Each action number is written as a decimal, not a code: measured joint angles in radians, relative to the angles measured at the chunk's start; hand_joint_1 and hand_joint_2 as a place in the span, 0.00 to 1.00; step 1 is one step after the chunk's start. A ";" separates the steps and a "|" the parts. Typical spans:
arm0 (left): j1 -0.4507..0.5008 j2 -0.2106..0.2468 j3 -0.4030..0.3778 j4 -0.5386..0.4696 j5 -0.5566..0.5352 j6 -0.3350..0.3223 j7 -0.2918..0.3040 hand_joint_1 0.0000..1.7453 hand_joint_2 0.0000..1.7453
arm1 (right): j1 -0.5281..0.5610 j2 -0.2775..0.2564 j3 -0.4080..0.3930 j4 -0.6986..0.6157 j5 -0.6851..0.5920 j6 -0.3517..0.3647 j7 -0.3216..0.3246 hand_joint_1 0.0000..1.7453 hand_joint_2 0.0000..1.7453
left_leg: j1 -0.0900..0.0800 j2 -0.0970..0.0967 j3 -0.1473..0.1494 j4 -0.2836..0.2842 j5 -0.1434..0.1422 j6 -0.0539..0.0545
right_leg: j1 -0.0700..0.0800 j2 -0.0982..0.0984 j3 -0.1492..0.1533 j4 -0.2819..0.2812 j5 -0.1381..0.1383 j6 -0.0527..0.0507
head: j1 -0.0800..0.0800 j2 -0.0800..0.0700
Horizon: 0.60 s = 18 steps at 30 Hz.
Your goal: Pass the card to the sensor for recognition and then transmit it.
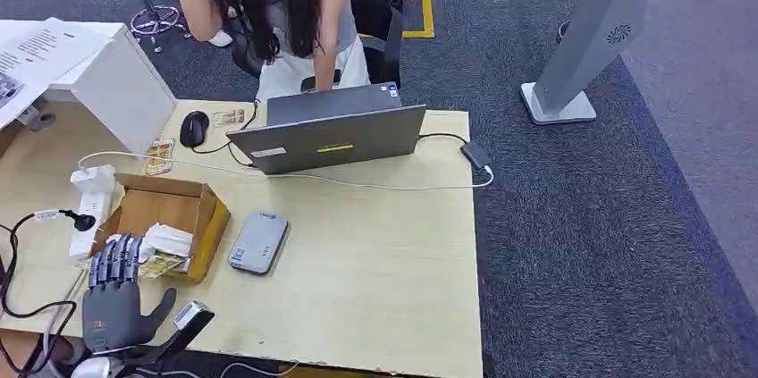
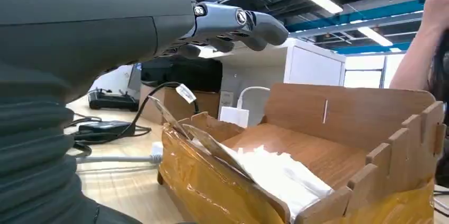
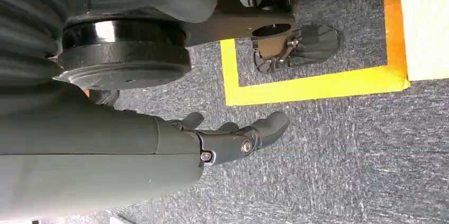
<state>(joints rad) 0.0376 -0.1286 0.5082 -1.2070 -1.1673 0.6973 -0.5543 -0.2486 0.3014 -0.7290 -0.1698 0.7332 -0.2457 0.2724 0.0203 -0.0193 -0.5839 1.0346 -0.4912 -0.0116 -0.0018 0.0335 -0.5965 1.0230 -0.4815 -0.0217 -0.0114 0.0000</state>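
Card: lies in the cardboard box on the counter, beside white paper; thin, light, stiff, likely slippery; I should pinch its raised edge; my left hand hovers near, fingers spread, empty; my right hand hangs empty over carpet.

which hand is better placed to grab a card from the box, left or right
Left. The left hand hovers over the table, open, right by the cardboard box holding the cards. The right hand hangs low over the carpet floor, empty, away from the tabletop.
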 joint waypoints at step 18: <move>0.000 0.010 -0.018 0.000 0.000 0.000 0.059 0.00 1.00 | 0.000 0.000 0.000 0.000 0.004 0.004 0.002 0.00 1.00 | 0.000 0.000 0.000 0.000 0.000 0.000 | 0.000 0.000 0.000 0.000 0.000 0.000 | 0.000 0.000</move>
<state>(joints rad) 0.0376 -0.1190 0.4905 -1.2070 -1.1669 0.6973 -0.4955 -0.2486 0.3014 -0.7290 -0.1698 0.7370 -0.2415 0.2739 0.0204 -0.0191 -0.5838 1.0346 -0.4912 -0.0116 -0.0017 0.0335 -0.5965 1.0229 -0.4813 -0.0219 -0.0114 0.0000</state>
